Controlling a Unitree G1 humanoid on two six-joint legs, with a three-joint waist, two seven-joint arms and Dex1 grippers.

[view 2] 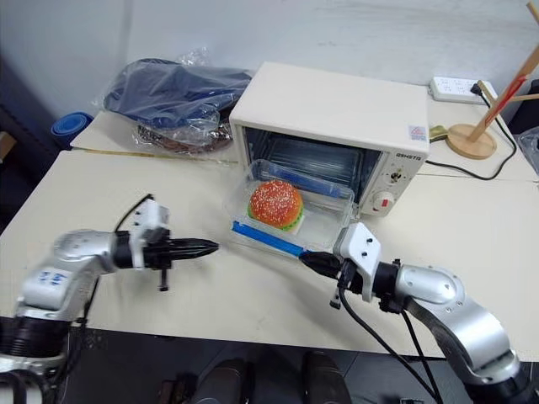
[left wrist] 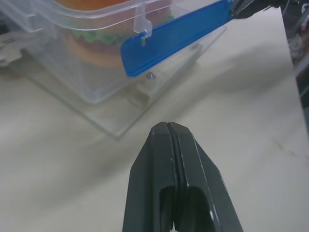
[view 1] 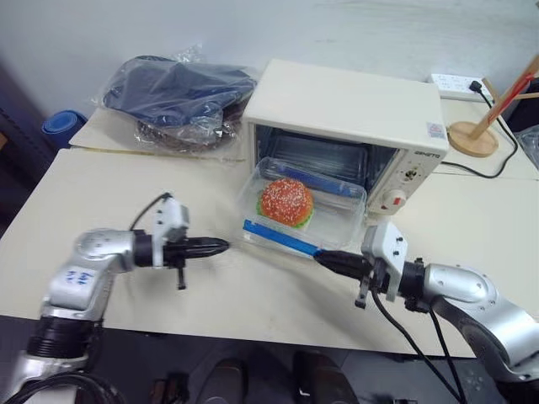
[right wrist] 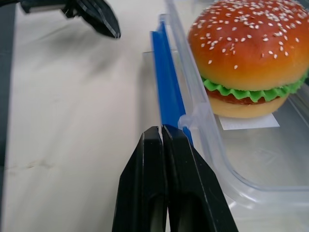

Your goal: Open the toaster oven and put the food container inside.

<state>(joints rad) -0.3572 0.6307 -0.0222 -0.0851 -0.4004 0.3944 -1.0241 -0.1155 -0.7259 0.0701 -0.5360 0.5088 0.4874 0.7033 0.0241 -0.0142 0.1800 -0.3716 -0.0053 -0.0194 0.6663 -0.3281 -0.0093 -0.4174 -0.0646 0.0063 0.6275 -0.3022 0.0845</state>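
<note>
Resting on the dropped glass door of the oven (view 1: 354,118), the food box (view 1: 307,210) is seen half inside the opening, its long axis set across the mouth. The right gripper (view 1: 324,259), fingers pressed together and empty, is placed at the near end of the blue strip (view 1: 280,238) and judged nearer for a push inward. The left gripper (view 1: 221,247), likewise pinched closed on nothing, is held apart from the box's other near corner.

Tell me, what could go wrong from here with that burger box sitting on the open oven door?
The food container rests on the dropped door of the toaster oven, not yet fully in the cavity, so a crooked push could jam it against the frame. The right gripper, shut, sits at the blue edge strip and might flip that strip instead of moving the box. The left gripper, also shut, is clear of the box and gives no steadying.
</note>
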